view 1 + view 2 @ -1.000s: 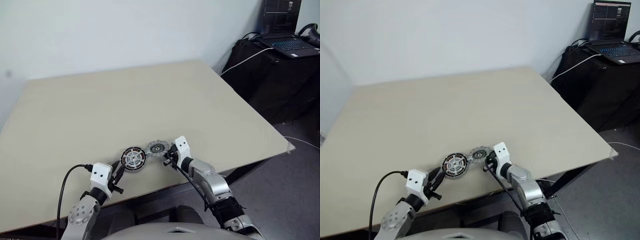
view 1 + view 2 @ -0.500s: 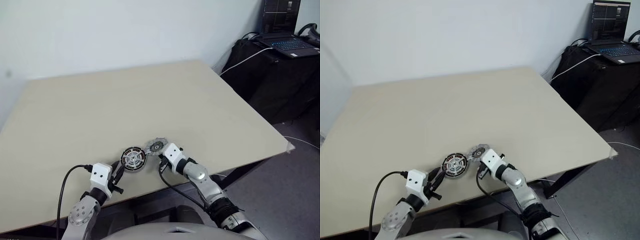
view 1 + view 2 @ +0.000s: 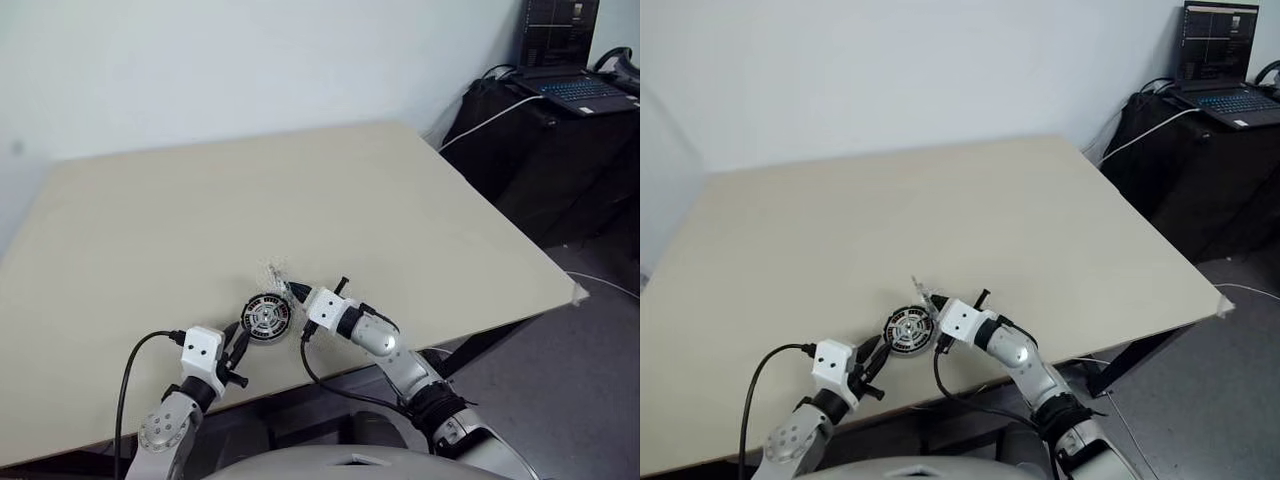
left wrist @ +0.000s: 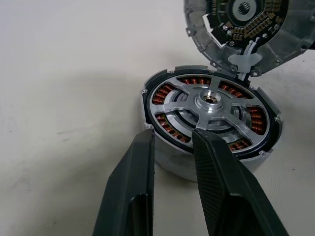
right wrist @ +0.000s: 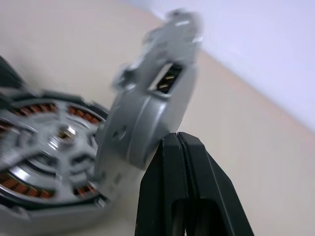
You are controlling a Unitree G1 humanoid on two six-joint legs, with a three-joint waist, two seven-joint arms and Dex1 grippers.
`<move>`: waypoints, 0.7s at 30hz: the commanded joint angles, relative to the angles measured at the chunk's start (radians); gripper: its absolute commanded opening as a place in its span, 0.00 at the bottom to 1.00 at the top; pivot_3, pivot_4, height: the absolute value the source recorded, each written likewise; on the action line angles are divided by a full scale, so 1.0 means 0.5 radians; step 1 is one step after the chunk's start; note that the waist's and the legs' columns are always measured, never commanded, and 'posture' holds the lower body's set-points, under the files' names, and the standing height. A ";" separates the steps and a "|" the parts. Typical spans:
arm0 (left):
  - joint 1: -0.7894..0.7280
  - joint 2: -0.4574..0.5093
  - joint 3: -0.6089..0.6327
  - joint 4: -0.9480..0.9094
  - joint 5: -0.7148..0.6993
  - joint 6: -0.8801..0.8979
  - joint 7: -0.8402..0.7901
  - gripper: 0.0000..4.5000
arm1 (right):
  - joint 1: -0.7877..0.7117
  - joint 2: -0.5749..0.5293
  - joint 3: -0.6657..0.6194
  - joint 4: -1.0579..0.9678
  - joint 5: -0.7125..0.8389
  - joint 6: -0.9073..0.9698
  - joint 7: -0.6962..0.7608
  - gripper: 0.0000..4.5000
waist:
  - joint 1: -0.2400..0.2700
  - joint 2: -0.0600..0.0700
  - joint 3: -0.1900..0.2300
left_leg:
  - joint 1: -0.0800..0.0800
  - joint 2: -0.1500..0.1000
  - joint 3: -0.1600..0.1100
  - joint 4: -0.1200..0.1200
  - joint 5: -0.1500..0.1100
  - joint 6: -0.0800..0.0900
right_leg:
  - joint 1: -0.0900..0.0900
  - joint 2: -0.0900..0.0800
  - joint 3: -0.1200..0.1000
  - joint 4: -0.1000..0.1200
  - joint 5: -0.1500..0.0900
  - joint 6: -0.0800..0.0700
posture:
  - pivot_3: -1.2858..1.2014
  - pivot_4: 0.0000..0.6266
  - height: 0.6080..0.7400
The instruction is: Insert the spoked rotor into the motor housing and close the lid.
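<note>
Sitting near the front edge of the counter (image 3: 300, 190), the motor housing (image 4: 211, 125) is a round cup with a dark rim, copper windings in a ring, and the spoked rotor (image 4: 209, 105) already lying inside it, silver spokes meeting at a bright hub. The left gripper (image 4: 172, 147) reaches it from the near left; its two black fingers (image 4: 130, 187) stand a little apart, straddling the housing's rim, one outside the wall and one over the rotor's edge. Whether they press on the rim cannot be told.

Just right of the housing, the lid (image 5: 147, 113) is held up on edge above the housing's far rim, tilted. It is a light-grey disc with a notched edge; the face turned toward the housing shows a dark centre with small components. The right gripper (image 5: 178, 142) has its fingers pressed together on the lid's lower edge.

The counter is a plain beige top, bare apart from these parts. Behind it is a pale wall; at far right a laptop (image 3: 580, 90) rests on dark furniture with cables.
</note>
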 commanded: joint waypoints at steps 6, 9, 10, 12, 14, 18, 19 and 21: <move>0.000 -0.004 0.002 -0.083 -0.007 -0.023 0.012 0.27 | -0.050 0.037 0.042 -0.091 0.036 -0.007 0.094 0.01 | 0.000 0.000 -0.001 | 0.002 0.000 0.000 0.001 0.000 0.000 | 0.001 0.000 0.001 0.002 0.000 0.000 | 0.52 0.00 1.00; 0.026 -0.007 0.016 -0.129 -0.009 -0.020 0.033 0.27 | -0.069 0.058 0.068 -0.057 0.031 0.000 0.127 0.01 | -0.003 -0.001 -0.001 | 0.002 0.000 0.000 0.001 0.000 0.000 | 0.000 0.000 0.002 0.003 0.000 0.000 | 0.52 0.00 1.00; 0.033 -0.008 0.019 -0.140 -0.012 -0.021 0.037 0.27 | -0.073 0.064 0.076 -0.047 0.031 0.000 0.138 0.01 | -0.005 -0.001 -0.001 | 0.002 0.000 0.000 0.001 0.000 0.000 | 0.000 0.000 0.002 0.003 0.000 0.000 | 0.52 0.00 1.00; 0.051 -0.008 0.022 -0.161 -0.021 -0.028 0.039 0.27 | -0.079 0.076 0.092 -0.025 0.027 -0.002 0.152 0.01 | -0.007 -0.001 -0.001 | 0.002 0.000 0.000 0.001 0.000 0.000 | 0.000 0.000 0.002 0.003 0.000 0.000 | 0.52 0.00 1.00; 0.082 -0.004 0.018 -0.182 -0.028 -0.034 0.034 0.27 | -0.079 0.086 0.115 -0.004 0.024 0.001 0.180 0.01 | -0.009 -0.002 -0.001 | 0.002 0.000 0.000 0.001 0.000 0.000 | 0.000 0.000 0.002 0.003 0.000 0.000 | 0.52 0.00 1.00; 0.142 0.019 -0.005 -0.215 -0.040 -0.006 -0.003 0.27 | -0.078 0.088 0.139 0.043 0.024 0.006 0.219 0.01 | -0.010 -0.002 -0.002 | 0.002 0.000 0.001 0.001 0.000 0.000 | 0.000 0.000 0.002 0.003 0.000 0.000 | 0.52 0.00 1.00; 0.156 0.026 -0.014 -0.220 -0.043 -0.002 -0.020 0.27 | -0.077 0.087 0.139 0.046 0.025 0.005 0.219 0.01 | -0.010 -0.002 -0.001 | 0.002 0.000 0.001 0.001 0.000 0.000 | 0.000 0.000 0.003 0.003 0.000 0.000 | 0.52 0.00 1.00; 0.186 0.039 -0.038 -0.237 -0.064 0.007 -0.070 0.27 | -0.073 0.093 0.116 0.008 0.059 0.038 0.226 0.01 | -0.010 -0.002 -0.001 | 0.002 0.000 0.001 0.001 0.000 0.000 | -0.001 0.000 0.003 0.004 0.000 0.000 | 0.52 0.00 1.00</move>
